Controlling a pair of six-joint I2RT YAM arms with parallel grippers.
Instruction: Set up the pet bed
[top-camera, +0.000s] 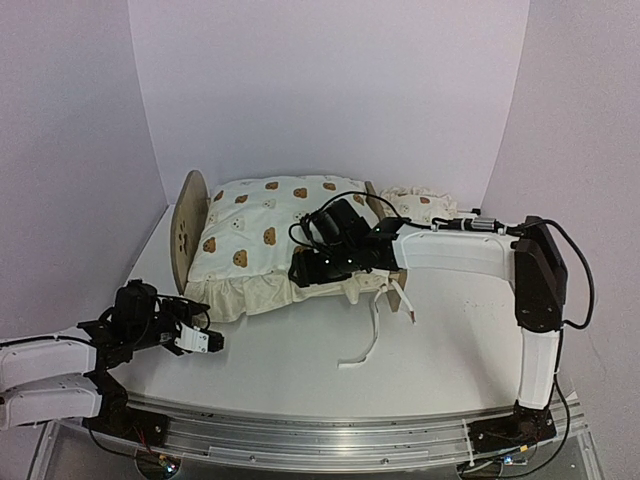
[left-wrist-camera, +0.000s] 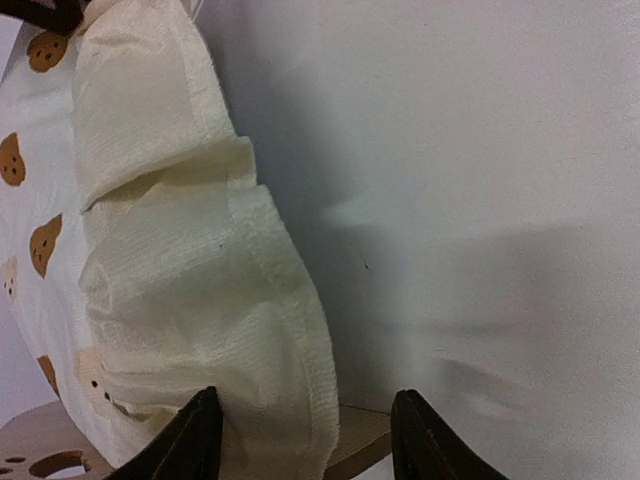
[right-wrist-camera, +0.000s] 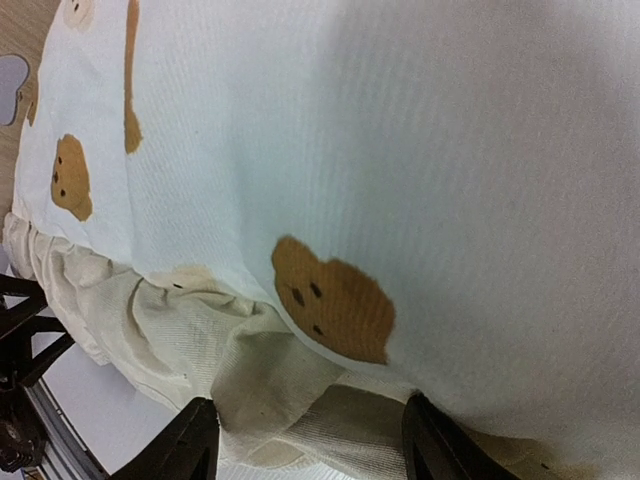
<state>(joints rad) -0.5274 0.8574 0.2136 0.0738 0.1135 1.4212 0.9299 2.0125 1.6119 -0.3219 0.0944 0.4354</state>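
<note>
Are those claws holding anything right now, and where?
Nothing seems gripped. The right gripper stands open astride the frill of the cushion; the left gripper is open, astride it too.

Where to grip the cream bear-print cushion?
Probably the cream ruffled hem along the bear-print cushion's near edge, approached from the near side by the left gripper: thin loose fabric overhanging the light-wood bed frame; the padded top looks too thick to pinch.

Left arm (top-camera: 50, 365) low, forearm stretched rightward. Left claw (top-camera: 208, 341) level, jaws parted, fingers (left-wrist-camera: 195, 440) well apart. Right arm (top-camera: 540, 290) elbow high, forearm extended leftward. Right claw (top-camera: 298, 271) pitched down, jaws wide.
</note>
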